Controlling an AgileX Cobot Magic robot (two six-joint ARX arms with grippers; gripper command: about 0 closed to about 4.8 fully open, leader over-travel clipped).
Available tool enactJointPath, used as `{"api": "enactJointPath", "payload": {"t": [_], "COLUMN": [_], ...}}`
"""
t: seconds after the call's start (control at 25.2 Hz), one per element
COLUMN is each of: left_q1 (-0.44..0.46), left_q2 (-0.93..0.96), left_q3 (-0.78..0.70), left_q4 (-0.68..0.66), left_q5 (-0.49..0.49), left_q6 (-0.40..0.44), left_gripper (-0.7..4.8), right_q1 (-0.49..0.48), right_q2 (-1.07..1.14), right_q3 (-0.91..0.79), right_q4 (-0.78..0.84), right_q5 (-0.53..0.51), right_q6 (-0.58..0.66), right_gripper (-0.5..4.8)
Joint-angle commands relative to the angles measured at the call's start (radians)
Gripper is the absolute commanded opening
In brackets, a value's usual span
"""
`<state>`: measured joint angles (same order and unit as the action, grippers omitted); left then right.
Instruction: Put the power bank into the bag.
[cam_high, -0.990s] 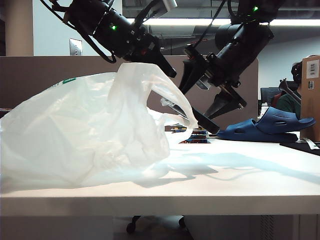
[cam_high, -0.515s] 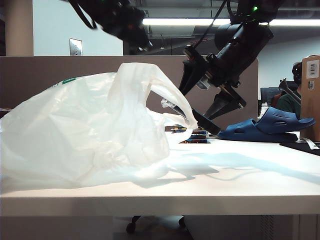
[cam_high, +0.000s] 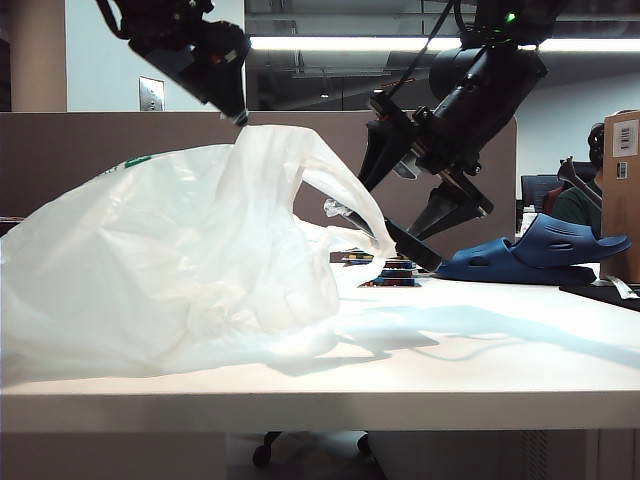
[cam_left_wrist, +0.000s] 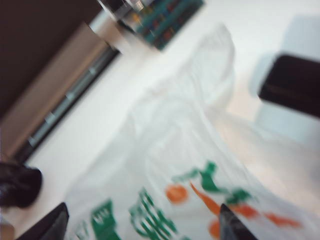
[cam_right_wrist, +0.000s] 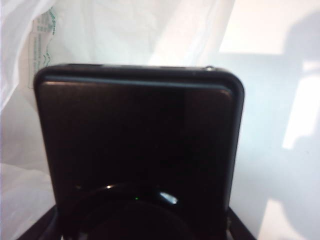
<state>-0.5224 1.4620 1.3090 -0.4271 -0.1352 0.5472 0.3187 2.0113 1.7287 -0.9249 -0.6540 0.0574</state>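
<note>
Table (cam_high: 480, 350), white and broad, runs across the exterior view. The bag (cam_high: 170, 270), a large crinkled translucent white plastic sack with green print near its top, sprawls over the left half of it, one loop handle arching up toward the middle; the left wrist view shows its orange and green marks (cam_left_wrist: 200, 195) from above, blurred.

Next in size, the right arm comes down from the upper right, and the right gripper (cam_high: 415, 225) clamps the power bank (cam_high: 395, 238), a flat black slab held tilted, its lower end just above the tabletop, its upper end at the bag's handle loop. In the right wrist view the power bank (cam_right_wrist: 137, 150) fills most of the frame, gripped between the two fingers at its near end, with the bag's white plastic beyond its far edge.

The left gripper (cam_high: 225, 85) hangs above the top of the bag, its tip close to the raised fold; in the left wrist view its two fingertips (cam_left_wrist: 50, 225) stand wide apart with nothing between them.

A blue clog (cam_high: 535, 255) lies on the table behind and to the right of the power bank.
</note>
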Motion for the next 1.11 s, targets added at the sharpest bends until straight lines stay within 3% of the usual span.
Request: {"api": "enactJointPath", "payload": {"t": [0.04, 0.24, 0.4, 0.59, 0.71, 0.83, 0.95, 1.11], "left_q1": [0.001, 0.002, 0.022, 0.115, 0.172, 0.250, 0.297, 0.345], "left_q2": [-0.003, -0.004, -0.005, -0.010, -0.027, -0.079, -0.104, -0.113], "left_q3": [0.004, 0.004, 0.004, 0.004, 0.004, 0.004, 0.004, 0.003], "left_q4": [-0.060, -0.074, -0.092, -0.163, -0.193, -0.225, -0.245, -0.277], "left_q5": [-0.090, -0.264, -0.280, -0.281, -0.206, -0.048, 0.022, 0.100], "left_q6": [-0.013, -0.013, -0.014, -0.130, -0.146, -0.166, -0.166, -0.189], "left_gripper": [3.81, 3.70, 3.69, 3.67, 3.67, 3.66, 3.56, 3.00], "right_q1": [0.001, 0.000, 0.000, 0.001, 0.001, 0.001, 0.009, 0.027], "right_q2": [-0.010, -0.010, -0.010, -0.010, -0.005, 0.009, 0.018, 0.034], "right_q3": [0.009, 0.016, 0.047, 0.120, 0.120, 0.120, 0.120, 0.120], "right_q4": [0.018, 0.047, 0.062, 0.074, 0.074, 0.089, 0.111, 0.159], "right_q5": [-0.018, -0.018, -0.018, -0.019, -0.019, -0.023, -0.026, -0.056], "right_q6": [-0.013, -0.013, -0.013, -0.009, -0.009, -0.003, 0.006, 0.027], "right_gripper": [2.06, 2.06, 2.06, 2.06, 2.06, 2.06, 2.06, 2.06]}}
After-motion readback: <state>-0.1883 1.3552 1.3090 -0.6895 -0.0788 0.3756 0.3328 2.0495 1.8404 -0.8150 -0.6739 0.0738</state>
